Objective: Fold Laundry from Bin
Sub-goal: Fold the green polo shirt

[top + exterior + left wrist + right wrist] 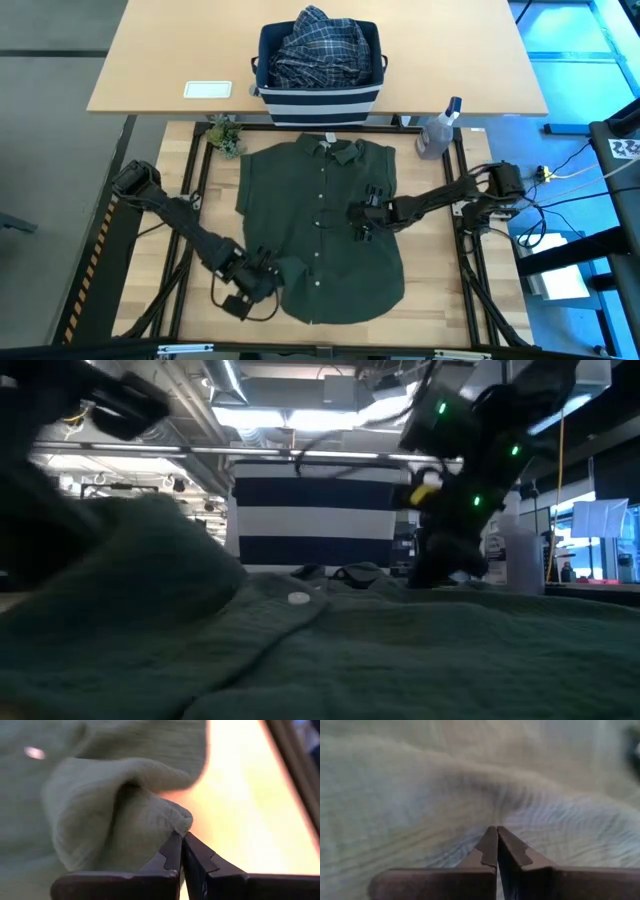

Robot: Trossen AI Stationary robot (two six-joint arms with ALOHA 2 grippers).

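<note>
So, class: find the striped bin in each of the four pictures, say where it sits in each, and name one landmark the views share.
High view: the striped bin sits top centre on the far table, with the plaid shirt in it.
Low view: it stands centre, in the background beyond the green shirt.
Left wrist view: not in it.
Right wrist view: not in it.
Shared landmark: the green shirt, which shows in all four views.

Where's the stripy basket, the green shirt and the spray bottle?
Navy-blue fabric bin with white stripes [318, 103]: high view, striped front wall.
Dark olive-green cloth shirt [300, 190]: high view, chest panel.
Clear plastic spray bottle [436, 137]: high view, bottle body.
</note>
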